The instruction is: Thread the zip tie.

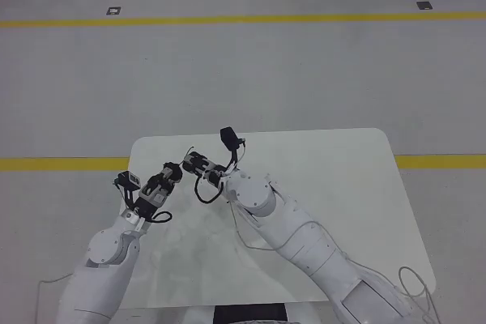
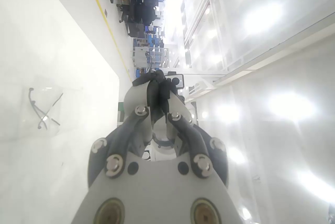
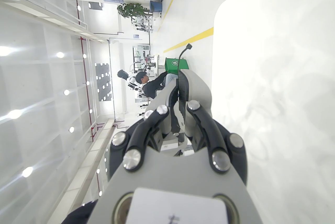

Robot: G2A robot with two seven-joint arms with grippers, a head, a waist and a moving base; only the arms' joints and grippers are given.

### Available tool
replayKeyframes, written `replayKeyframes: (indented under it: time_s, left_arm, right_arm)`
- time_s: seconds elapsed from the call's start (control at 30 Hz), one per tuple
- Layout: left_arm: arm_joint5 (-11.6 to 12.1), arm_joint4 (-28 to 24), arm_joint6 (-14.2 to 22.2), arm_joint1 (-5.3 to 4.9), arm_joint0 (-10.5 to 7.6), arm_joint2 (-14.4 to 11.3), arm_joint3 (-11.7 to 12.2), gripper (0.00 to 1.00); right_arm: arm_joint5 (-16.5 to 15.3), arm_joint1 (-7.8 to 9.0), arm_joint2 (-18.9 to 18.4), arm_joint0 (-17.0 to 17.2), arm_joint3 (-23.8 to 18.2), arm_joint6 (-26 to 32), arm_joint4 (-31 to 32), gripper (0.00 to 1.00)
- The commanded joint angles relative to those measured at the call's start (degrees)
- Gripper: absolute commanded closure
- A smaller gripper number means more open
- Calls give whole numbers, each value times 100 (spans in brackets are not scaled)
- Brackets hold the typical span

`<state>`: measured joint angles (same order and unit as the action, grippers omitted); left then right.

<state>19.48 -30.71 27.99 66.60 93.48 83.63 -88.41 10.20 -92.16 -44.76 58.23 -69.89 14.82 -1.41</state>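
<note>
Two robot arms meet above a white table [image 1: 332,186], their tips almost touching at the left centre of the top view.

The step in hand looks like passing the tie from the right gripper to the left. To do it well, one arm would best stay steady as the anchor. The other would then make small, slow corrections, keeping the strip straight and squarely between the fingertips. The strip looks thin and springy, so a grip close to the working end would likely stop it bowing away.

In the right wrist view, the right gripper [image 3: 179,78] sits at the centre of the frame with its fingers pressed together, clamped on the zip tie [image 3: 183,57]. The thin black strip rises out of the fingertips toward the upper middle of the frame. It curves slightly and ends in a small wider head that hangs free in the air, touching nothing.

In the left wrist view, the left gripper [image 2: 157,84] is at the centre of the frame with its fingers drawn together. Dark shapes crowd its tips, and it is not possible to tell whether it pinches part of the tie. In the top view the tie shows as a thin dark strip at the tip of the right gripper.

A clear bag [image 2: 44,110] holding a few black ties lies flat on the table at the left middle of the left wrist view, well apart from both grippers.
</note>
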Motion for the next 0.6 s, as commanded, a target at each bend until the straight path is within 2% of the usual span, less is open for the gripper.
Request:
replayKeyframes:
  time_s: [0.0, 0.03, 0.07, 0.27, 0.33, 0.43, 0.5, 0.57]
  left_arm:
    - [0, 31, 7, -1, 3, 6, -2, 100]
    - [0, 43, 12, -2, 6, 11, -4, 100]
    - [0, 48, 16, -2, 11, 19, -7, 100]
    - [0, 9, 265, -21, 113, 155, -98, 100]
    - [-4, -143, 427, -31, 165, 212, -126, 100]
    - [-97, -270, 859, -77, 254, 383, -222, 100]
    - [-309, -458, 1271, -121, 334, 555, -311, 100]
    - [-471, -574, 1592, -161, 394, 728, -373, 100]
  right_arm:
    - [11, 0, -18, 19, -12, 12, 23, 85]
    - [19, 2, -35, 29, -11, 9, 31, 55]
    - [25, 4, -55, 40, -17, 4, 36, 0]
    - [1, 70, -291, 121, -104, 108, 161, 0]
    - [-152, 106, -428, 179, -135, 361, 15, 0]
    - [-535, 198, -735, 164, 28, 1206, -295, 0]
    - [-798, 260, -945, 69, 252, 2014, -617, 0]
    - [-920, 301, -1091, -55, 494, 2537, -814, 0]
